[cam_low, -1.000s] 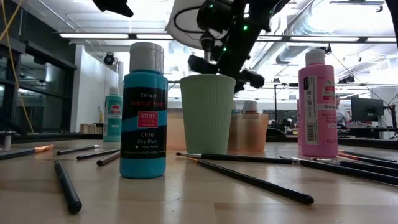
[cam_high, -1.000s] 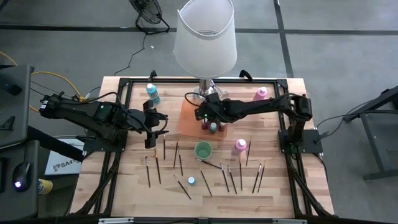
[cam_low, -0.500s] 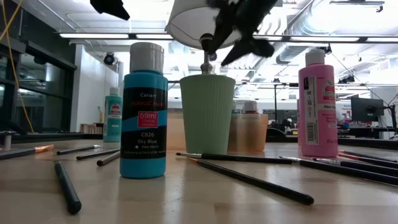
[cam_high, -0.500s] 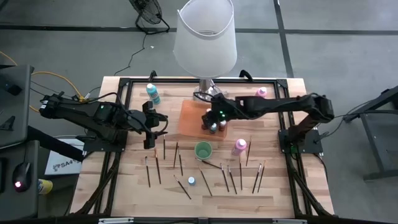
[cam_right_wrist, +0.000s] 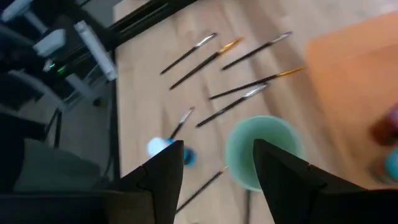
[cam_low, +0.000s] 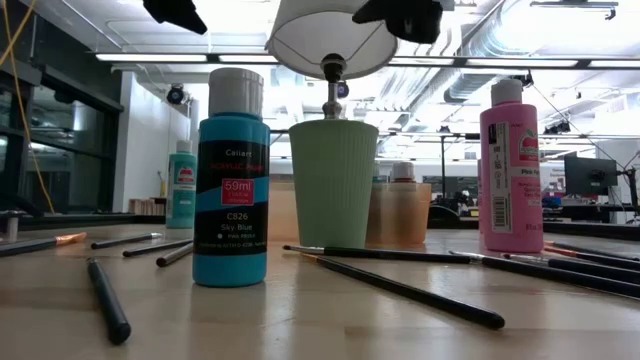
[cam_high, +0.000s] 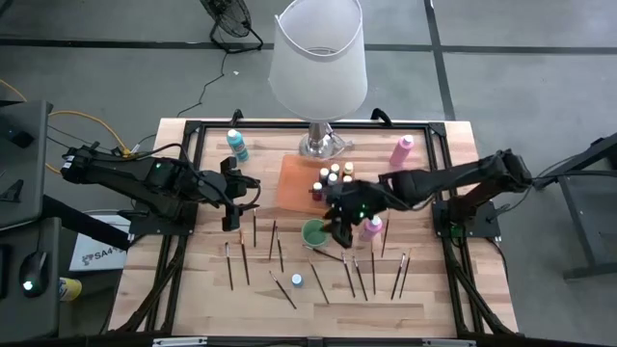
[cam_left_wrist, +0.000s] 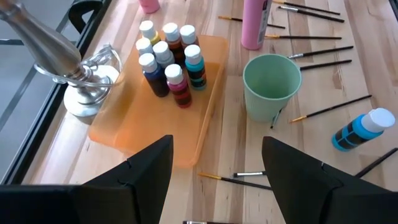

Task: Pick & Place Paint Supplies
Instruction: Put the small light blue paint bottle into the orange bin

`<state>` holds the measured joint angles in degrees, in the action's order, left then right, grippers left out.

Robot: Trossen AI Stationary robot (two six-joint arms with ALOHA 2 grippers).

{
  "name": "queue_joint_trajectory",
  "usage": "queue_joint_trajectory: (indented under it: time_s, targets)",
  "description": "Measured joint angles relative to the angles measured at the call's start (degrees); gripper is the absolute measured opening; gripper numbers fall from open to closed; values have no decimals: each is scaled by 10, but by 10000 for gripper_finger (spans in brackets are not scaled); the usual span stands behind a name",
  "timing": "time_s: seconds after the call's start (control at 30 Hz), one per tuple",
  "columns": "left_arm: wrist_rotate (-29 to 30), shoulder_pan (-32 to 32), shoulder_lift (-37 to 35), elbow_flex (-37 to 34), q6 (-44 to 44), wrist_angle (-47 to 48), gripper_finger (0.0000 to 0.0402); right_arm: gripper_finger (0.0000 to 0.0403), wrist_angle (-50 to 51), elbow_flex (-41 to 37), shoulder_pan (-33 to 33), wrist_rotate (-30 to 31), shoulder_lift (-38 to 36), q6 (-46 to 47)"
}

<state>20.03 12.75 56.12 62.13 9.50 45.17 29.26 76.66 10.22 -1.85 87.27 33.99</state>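
Several small paint bottles with white caps stand in an orange tray. A sky-blue bottle stands on its base near the front edge. Pink bottles and a teal one stand on the table. Thin dark brushes lie flat around a green cup. My right gripper hovers open just right of the cup, with the cup ahead of it. My left gripper waits open left of the tray.
A big white-shaded lamp stands on its metal base at the table's far side, just behind the tray. A black frame borders the wooden table. Brushes lie scattered across the near half.
My right gripper has moved away from the bottles in the tray toward the table's near edge and now hangs by the green cup. In the low view it has risen toward the top of the picture. The bottles stay standing in the tray.
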Motion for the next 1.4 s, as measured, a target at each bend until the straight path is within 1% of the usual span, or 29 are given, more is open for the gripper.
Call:
queue_joint_trajectory:
  time_s: [0.2, 0.37, 0.43, 0.67, 0.8, 0.93, 1.1, 1.17, 1.23, 1.4]
  targets:
    - [-1, 0, 0, 0, 17, 0, 237, 187, -43, 0, 53, 7, 6, 6]
    - [-2, 0, 0, 0, 60, 0, 237, 187, -45, 0, 108, 20, 6, 6]
    - [-14, 0, 0, 0, 80, 0, 237, 187, -47, 0, 132, 27, 6, 6]
    - [-52, 0, 1, 0, 119, 0, 237, 187, -50, 0, 215, 105, 18, -14]
    - [-116, 0, 18, 0, 106, -1, 237, 187, -53, 0, 247, 159, 33, -3]
    - [-198, 0, 53, 0, 102, -4, 237, 187, -51, 0, 272, 211, 41, 34]
    - [-253, 0, 102, 0, 98, -20, 237, 187, -56, 0, 296, 259, 41, 53]
    - [-260, 0, 119, 0, 98, -15, 237, 187, -59, 0, 302, 272, 46, 54]
    - [-262, 0, 130, 0, 98, -10, 237, 187, -83, 0, 300, 272, 59, 46]
    - [-247, 0, 128, -1, 101, 1, 237, 188, -196, 0, 276, 238, 117, -14]
